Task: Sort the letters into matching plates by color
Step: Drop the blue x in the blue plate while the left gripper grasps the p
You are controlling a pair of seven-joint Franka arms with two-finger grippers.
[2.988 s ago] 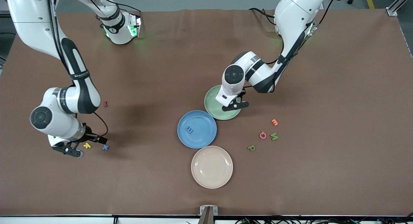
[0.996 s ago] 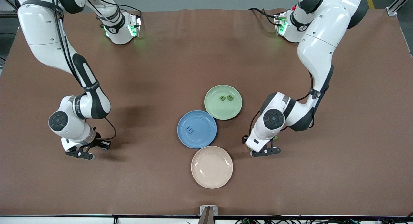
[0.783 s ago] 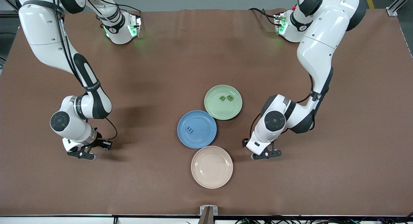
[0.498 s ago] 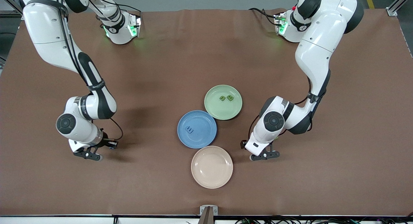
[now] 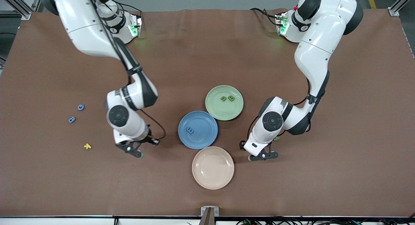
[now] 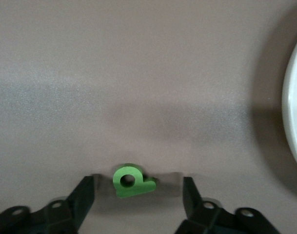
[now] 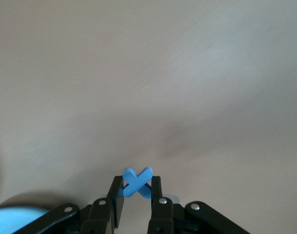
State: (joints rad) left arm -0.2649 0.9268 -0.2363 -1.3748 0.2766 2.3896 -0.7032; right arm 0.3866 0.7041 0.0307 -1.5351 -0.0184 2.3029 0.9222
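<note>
Comparing with a moment before, we see that the right gripper (image 5: 134, 151) has travelled far toward the blue plate (image 5: 197, 130) and now hangs over the table near it, on the side of the right arm's end; its fingers are pressed onto a blue X letter (image 7: 137, 182). Where it was before, two blue letters (image 5: 76, 113) and a yellow letter (image 5: 87, 146) are now uncovered, well apart from the blue plate. The left gripper (image 5: 261, 155) has moved only a little and sits low over the table between the blue plate's neighbour, the beige plate (image 5: 212, 167), and the left arm's end; its fingers are spread around a green P letter (image 6: 130, 181) without touching it. One blue letter (image 5: 190, 130) lies in the blue plate as before, and two green letters (image 5: 227, 98) lie in the green plate (image 5: 224, 102) touching it.
</note>
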